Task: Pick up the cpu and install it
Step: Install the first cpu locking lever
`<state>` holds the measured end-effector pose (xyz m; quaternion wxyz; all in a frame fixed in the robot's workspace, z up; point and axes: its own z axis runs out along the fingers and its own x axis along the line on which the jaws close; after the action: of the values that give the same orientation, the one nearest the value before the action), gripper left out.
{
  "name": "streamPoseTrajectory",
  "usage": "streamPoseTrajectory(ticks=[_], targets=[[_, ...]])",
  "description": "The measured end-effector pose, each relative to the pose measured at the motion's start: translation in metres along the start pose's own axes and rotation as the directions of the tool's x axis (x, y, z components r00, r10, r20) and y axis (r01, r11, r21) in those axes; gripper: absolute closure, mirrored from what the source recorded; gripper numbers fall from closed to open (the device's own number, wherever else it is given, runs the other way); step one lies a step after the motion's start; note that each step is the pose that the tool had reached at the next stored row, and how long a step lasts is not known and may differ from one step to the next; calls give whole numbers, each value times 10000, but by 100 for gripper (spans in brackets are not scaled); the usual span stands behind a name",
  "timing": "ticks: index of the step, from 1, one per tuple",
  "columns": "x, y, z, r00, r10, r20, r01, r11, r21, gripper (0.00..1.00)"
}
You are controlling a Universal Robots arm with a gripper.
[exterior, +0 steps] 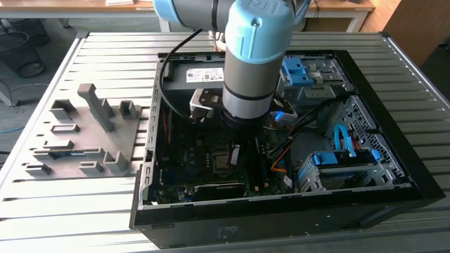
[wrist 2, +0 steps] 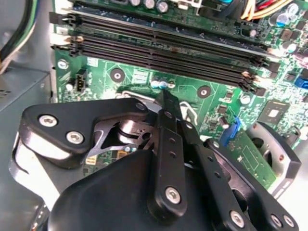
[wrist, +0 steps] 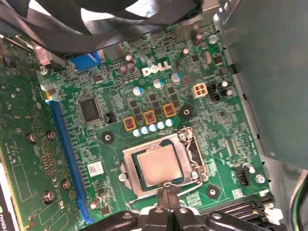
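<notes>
Setting: ribbed grey metal table (exterior: 105,52), open black computer case (exterior: 393,174) on it, green motherboard (wrist: 211,120) inside.
Cpu: small flat square silvery-grey cpu (wrist: 159,166) lies flat in its socket, mid-board.
Gripper: black gripper (wrist: 168,197) at socket edge, just beside the cpu.
Jaws: tips together, holding nothing.

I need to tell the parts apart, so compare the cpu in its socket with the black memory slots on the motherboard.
The cpu is a small flat square with a silvery-grey metal face; the memory slots are long, narrow and black. The cpu is one piece lying inside a metal socket frame, while the memory slots run side by side in parallel rows. Both sit on the green motherboard.
</notes>
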<state>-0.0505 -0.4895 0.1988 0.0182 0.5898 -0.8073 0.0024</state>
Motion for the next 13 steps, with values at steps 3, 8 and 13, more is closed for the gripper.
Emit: streamPoseTrajectory(ticks=[3, 8, 13], targets=[[34, -11, 17, 10000, -33, -19, 33, 10000, 8, 90], [91, -30, 41, 9999, -111, -44, 111, 9999, 17, 90], [144, -48, 61, 9998, -204, -54, 204, 9998, 23, 90]])
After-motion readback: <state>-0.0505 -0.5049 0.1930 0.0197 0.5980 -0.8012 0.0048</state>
